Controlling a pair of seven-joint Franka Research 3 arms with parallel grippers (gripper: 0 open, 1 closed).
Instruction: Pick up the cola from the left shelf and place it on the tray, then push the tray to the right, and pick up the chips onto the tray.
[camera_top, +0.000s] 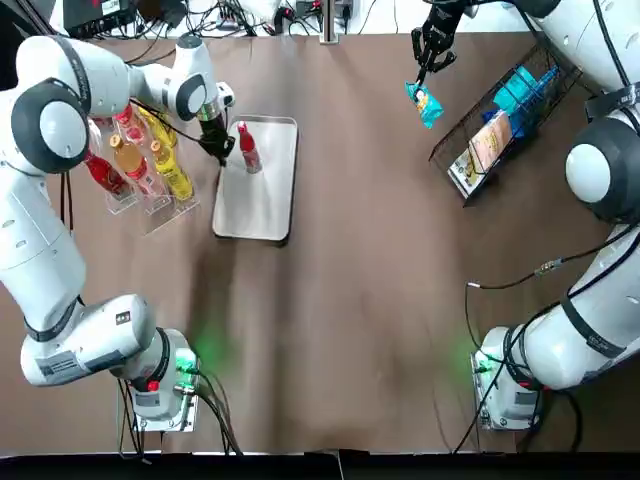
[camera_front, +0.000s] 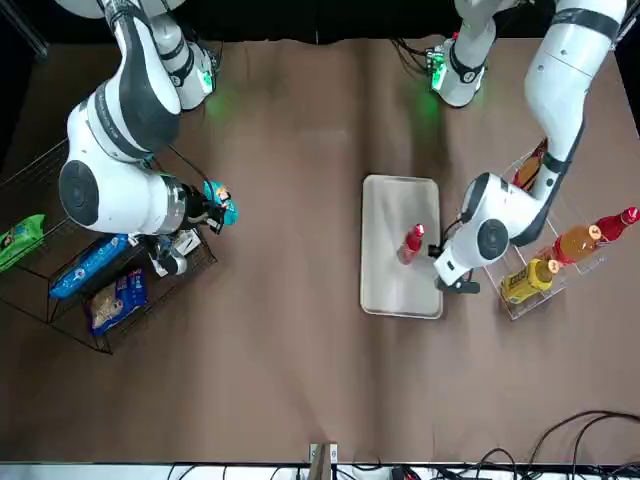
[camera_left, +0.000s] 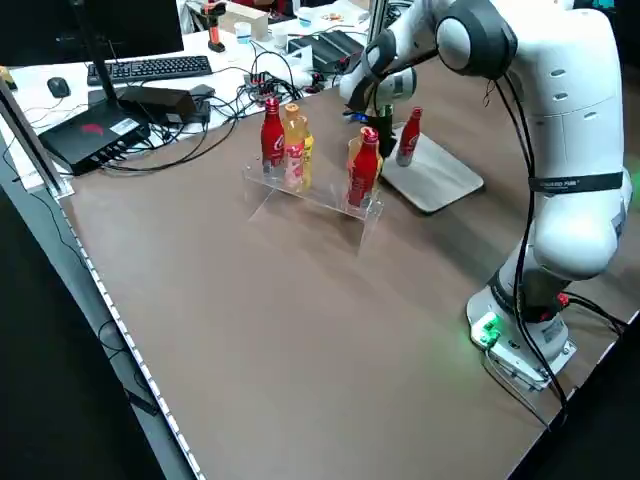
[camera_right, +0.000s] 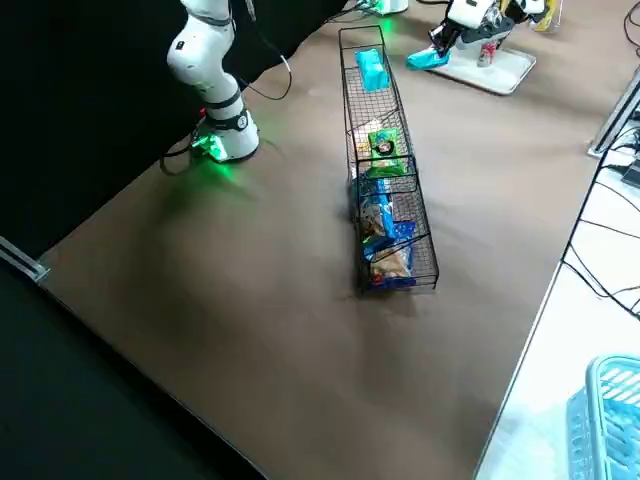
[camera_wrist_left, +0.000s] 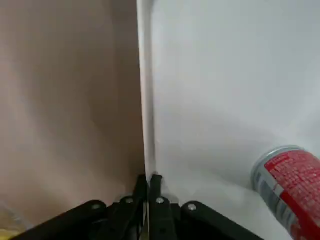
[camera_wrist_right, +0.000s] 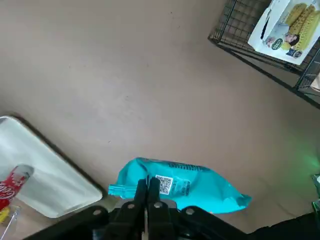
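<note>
Overhead, the left hand (camera_top: 218, 148), fingers pinched shut on nothing, presses the rim of the flat pale tray (camera_top: 262, 205), apparently to shove it. The slim red cola (camera_top: 247, 148) bottle stands on the tray just beside that hand. From the front, the right hand (camera_front: 207, 212) holds the crinkly teal chips (camera_front: 225, 210) bag above the tabletop (camera_front: 300, 150), probably ready for the tray. The right wrist view shows the fingers clamped on the bag's edge.

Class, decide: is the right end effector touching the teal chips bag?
Touching. The right wrist view shows the right end effector shut on the chips bag.
</note>
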